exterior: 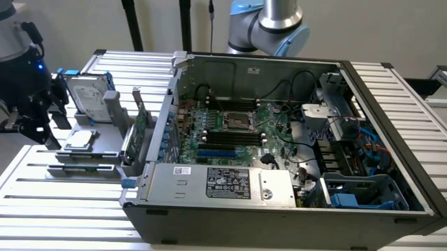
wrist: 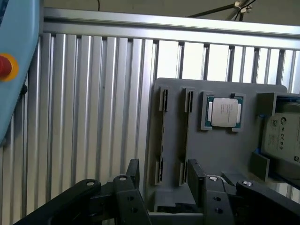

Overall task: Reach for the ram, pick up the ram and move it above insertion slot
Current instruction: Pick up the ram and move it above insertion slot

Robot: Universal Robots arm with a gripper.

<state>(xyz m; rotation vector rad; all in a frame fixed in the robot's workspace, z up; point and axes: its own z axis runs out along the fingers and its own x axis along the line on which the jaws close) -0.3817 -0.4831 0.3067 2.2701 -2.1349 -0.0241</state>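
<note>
The ram (exterior: pixel 80 168) is a thin green stick lying on edge in the front slot of a grey holder (exterior: pixel 98 137), at the exterior view's left beside the open computer case (exterior: pixel 279 209). In the wrist view I take the thin dark strip (wrist: pixel 161 140) in one of the holder's two slots to be the ram seen edge-on. My black gripper (exterior: pixel 42 133) hangs at the holder's outer side, apart from the ram. Its fingers (wrist: pixel 133 173) stand open with nothing between them, and the gripper (wrist: pixel 164 177) faces the slotted end of the holder (wrist: pixel 243 93).
The holder also carries a processor chip (wrist: pixel 224 112), a silver hard drive (exterior: pixel 89 97) and an upright green card (exterior: pixel 143 123). The motherboard (exterior: pixel 231 133) has dark memory slots (exterior: pixel 231 138). Ribbed aluminium table (wrist: pixel 93 117) lies around. A blue casing with a red button (wrist: pixel 3 65) is near the gripper.
</note>
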